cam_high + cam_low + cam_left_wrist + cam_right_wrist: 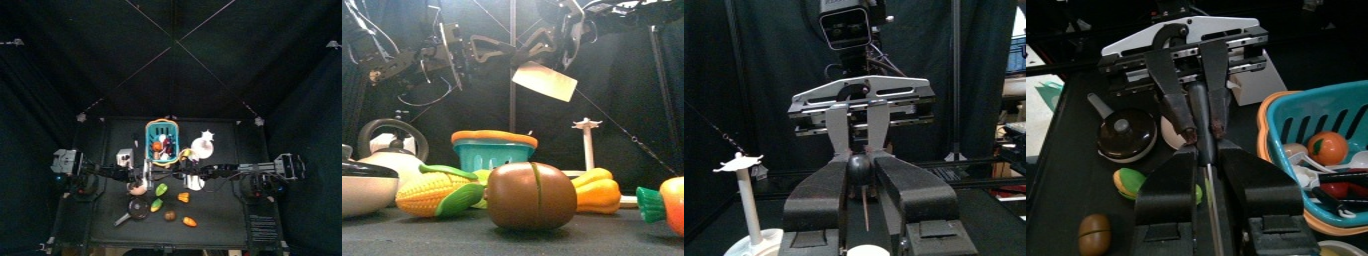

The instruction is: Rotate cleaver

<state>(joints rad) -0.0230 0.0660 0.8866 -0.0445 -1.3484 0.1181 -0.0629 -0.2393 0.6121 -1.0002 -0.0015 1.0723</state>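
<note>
— Front view is showing the cleaver [543,82] hanging in the air, well above the toy food and the teal basket [492,152], its pale blade tilting down to one side.

— How is it going to handle?

— I'm judging it to be a light, stiff toy: a thin flat blade, smooth and liable to slip or swing if pinched on the faces. The thicker handle is looking like the surer place to grip.

— Top view?

— It's giving little. The two arms are meeting over the middle of the table [214,222], but the cleaver is too small to make out there.

— Left wrist view?

— The left gripper [861,164] is looking clamped on the cleaver, with a dark rounded part sitting between its jaws and a thin edge running back toward the camera. The other arm's gripper is facing it head-on, nearly touching.

— Right wrist view?

— The right gripper [1201,150] is also looking closed on it, the blade's thin edge lying straight down the gap. The dark handle is pointing away, sitting between the opposite gripper's fingers. So both are gripping one cleaver.
</note>
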